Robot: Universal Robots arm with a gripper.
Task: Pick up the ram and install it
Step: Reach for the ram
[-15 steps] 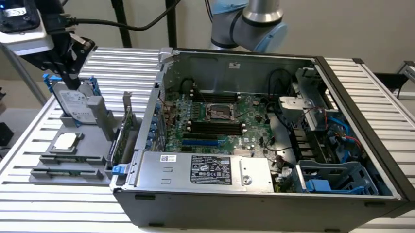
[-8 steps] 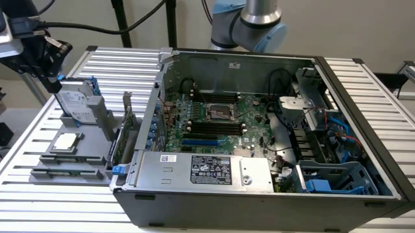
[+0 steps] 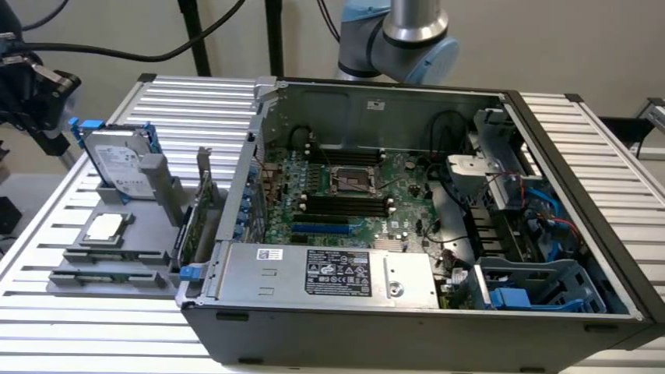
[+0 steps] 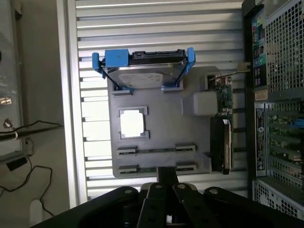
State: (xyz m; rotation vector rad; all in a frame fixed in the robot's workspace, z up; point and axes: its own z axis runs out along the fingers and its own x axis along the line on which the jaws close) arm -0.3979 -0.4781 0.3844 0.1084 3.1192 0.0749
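Nearest the wrist camera, the gripper [image 4: 166, 172] points straight down at the grey tray [image 4: 161, 128]. I read its two black fingers as drawn together into one dark block, with nothing between them. Its tips hang over the tray's edge, beside the nearer pair of stick holders. The ram [image 4: 156, 150] stands on edge in the next pair, a thin strip bridging them, apart from the gripper. Beyond it lie the square silver processor chip [image 4: 132, 123], then the hard drive [image 4: 142, 76] upright in blue rails. The green expansion card [image 4: 222, 97] stands on the tray side closest to the computer case [image 3: 416, 335]. In the exterior view the power supply [image 3: 249, 276] comes first, bearing a black label [image 3: 338, 274] whose white print I cannot make out. Behind it sits the motherboard [image 3: 400, 175] with black memory slots [image 3: 343, 204]. Behind the case stands the arm [image 3: 400, 35], its silver-and-pale-blue joint rising past the picture's upper edge
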